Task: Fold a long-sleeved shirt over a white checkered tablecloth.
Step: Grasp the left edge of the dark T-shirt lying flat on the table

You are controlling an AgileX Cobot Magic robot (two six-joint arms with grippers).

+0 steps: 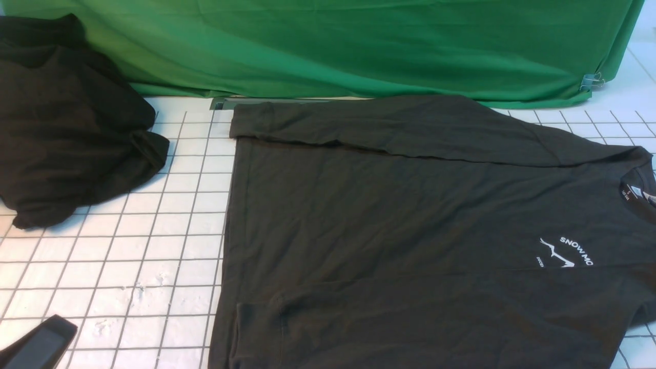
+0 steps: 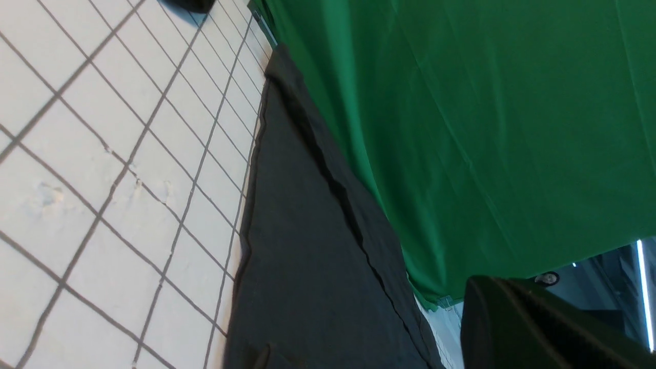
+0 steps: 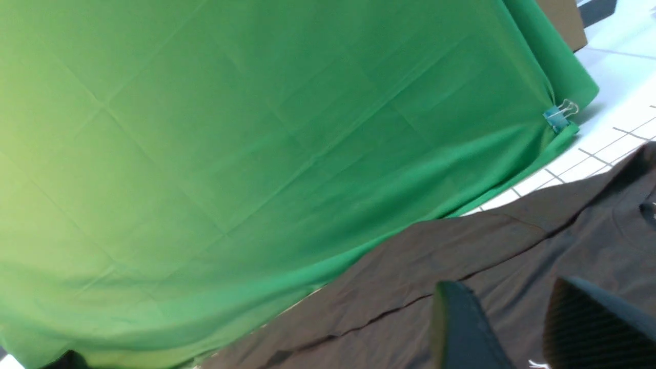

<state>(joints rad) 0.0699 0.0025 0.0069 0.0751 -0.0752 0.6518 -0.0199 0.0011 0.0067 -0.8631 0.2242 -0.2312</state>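
Plainly, my left end effector was clenched; my right end effector, released, faced the long-sleeved shirt.

A white checkered tablecloth is spread out in front of me. The long-sleeved shirt lies flat on it, to my right, with its far side folded over. A black cloth heap sits on it at my far left, apart from the shirt.
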